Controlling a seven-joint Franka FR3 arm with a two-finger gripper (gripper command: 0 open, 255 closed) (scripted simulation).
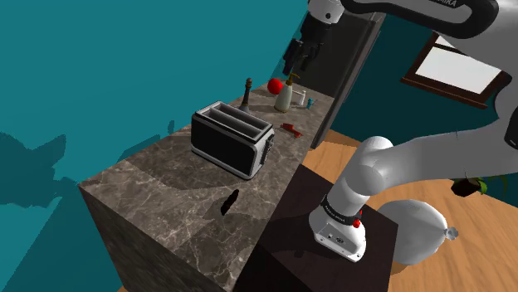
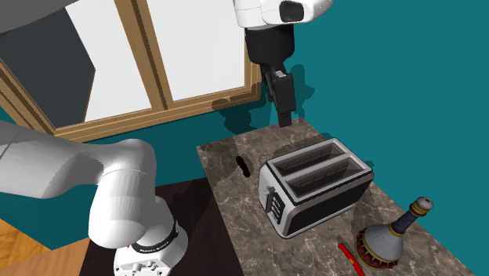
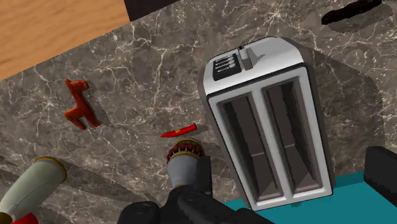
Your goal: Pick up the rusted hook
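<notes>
Taking the shoulder view from its left, the rusted hook [image 1: 230, 201] is being shown lying flat on the marbled bench [image 1: 158, 207]. It is lying alone toward the bench's near end, well apart from the toaster [image 1: 232, 143]. It is being rendered as a slim, slightly curved, almost black sliver, and its rust and the shape of its bend are being lost in that darkness.

The toaster's two long slots are being seen from above in the wrist view. They are dark inside, and what they hold cannot be told.

Behind the toaster a dark bottle [image 1: 246, 93] is standing upright. Next, a red ball [image 1: 274, 85] is sitting just beside a cream soap bottle, with a pump on top. A red strip [image 1: 290, 128] is lying between toaster and soap bottle.

The gripper [image 1: 297, 60] is hanging high above the toaster, jaws apart and clasping nothing.
</notes>
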